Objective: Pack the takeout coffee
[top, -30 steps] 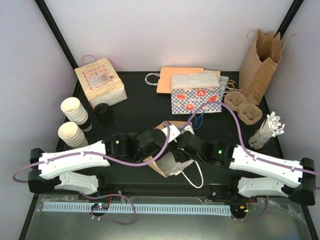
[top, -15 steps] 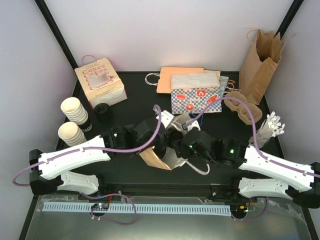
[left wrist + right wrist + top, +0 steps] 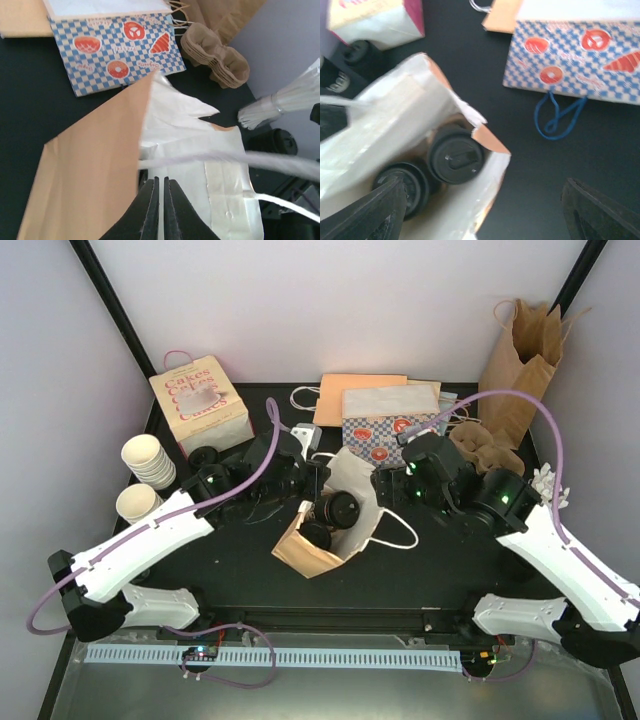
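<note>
A brown paper bag (image 3: 305, 545) with a white lining stands tilted at the table's middle, its mouth open upward. Two takeout coffee cups stand side by side inside it, showing only black lids (image 3: 341, 508) (image 3: 318, 533); the right wrist view shows the same lids (image 3: 456, 156) (image 3: 407, 190). My left gripper (image 3: 306, 478) (image 3: 161, 179) is shut at the bag's back-left rim, pinching the paper, with the white handle cord (image 3: 210, 159) lying across just past its tips. My right gripper (image 3: 385, 488) (image 3: 482, 215) hangs open above the bag's right rim (image 3: 492, 142), holding nothing.
A pink Cakes box (image 3: 200, 405), two stacks of lidless cups (image 3: 150, 462) and a loose black lid (image 3: 207, 455) sit at the left. A checkered box (image 3: 390, 425), flat orange bags (image 3: 355, 395), a tall brown bag (image 3: 520, 360), cup carriers (image 3: 485, 445) and bundled straws (image 3: 548, 485) fill the back and right.
Both arms have moved apart from the table's middle. The left gripper pulled the bag upright, so the lids now show. The right gripper drew back to the right and opened wider.
</note>
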{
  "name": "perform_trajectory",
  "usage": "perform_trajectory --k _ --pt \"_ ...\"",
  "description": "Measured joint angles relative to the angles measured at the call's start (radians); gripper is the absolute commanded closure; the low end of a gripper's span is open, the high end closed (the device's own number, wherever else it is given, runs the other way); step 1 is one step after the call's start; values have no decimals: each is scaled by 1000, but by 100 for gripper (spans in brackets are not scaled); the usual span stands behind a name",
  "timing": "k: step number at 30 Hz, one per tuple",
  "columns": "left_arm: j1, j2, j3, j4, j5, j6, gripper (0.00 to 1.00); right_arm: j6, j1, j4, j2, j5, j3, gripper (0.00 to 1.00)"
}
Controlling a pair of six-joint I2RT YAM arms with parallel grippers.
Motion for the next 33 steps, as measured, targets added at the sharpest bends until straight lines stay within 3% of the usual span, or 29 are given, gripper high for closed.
perform_trajectory --k 11,14,25,28,33 --pt "89 -76 -156 132 125 -220 87 -74 -105 -164 132 -63 69 7" --pt "104 -93 -156 148 129 -236 74 -72 -107 -176 167 -78 92 8" --pt "142 -117 -135 104 132 -194 30 33 -108 -178 304 -155 157 27" --pt "148 -143 -132 64 131 -163 23 54 -108 -171 328 -170 148 33" --pt "159 -205 -110 -20 125 -106 16 81 -108 -172 370 -168 158 58"
